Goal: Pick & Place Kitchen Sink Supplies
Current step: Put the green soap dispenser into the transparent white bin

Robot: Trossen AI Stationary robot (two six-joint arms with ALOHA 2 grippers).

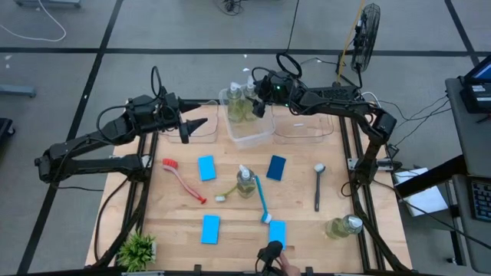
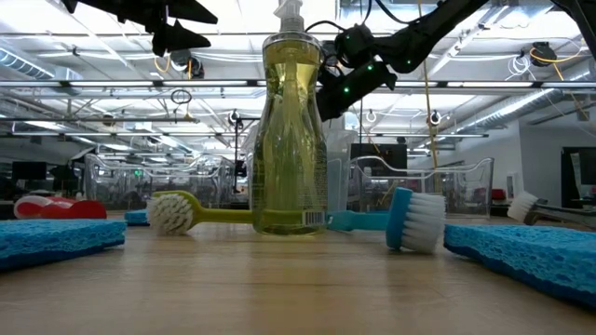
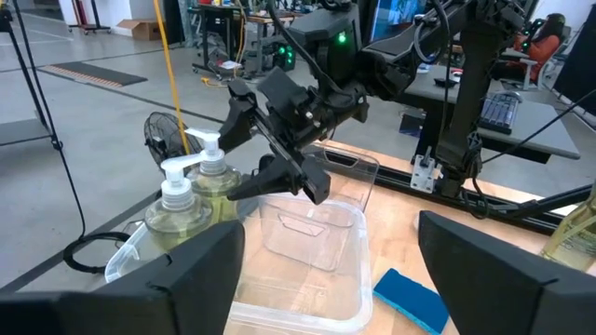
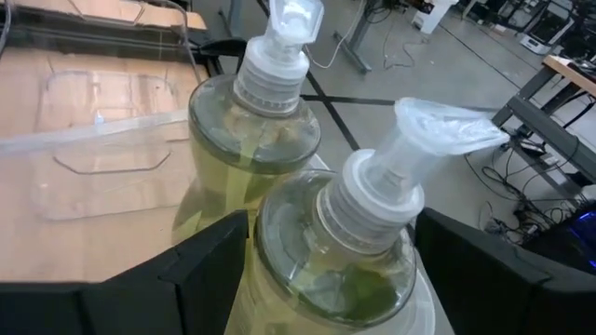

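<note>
**Setting the second bottle in the bin**

The right gripper (image 1: 259, 107) holds the right-hand one of two pump bottles (image 1: 235, 102) in the middle bin (image 1: 261, 136), fingers around it. Best let go once it stands, then back away, clear of both pumps. The left gripper (image 1: 193, 125) waits nearby, fingers apart, empty.

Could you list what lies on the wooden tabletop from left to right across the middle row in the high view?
Red brush → blue sponge → yellow-green brush → pump bottle → darker blue sponge → dark grey brush.
</note>
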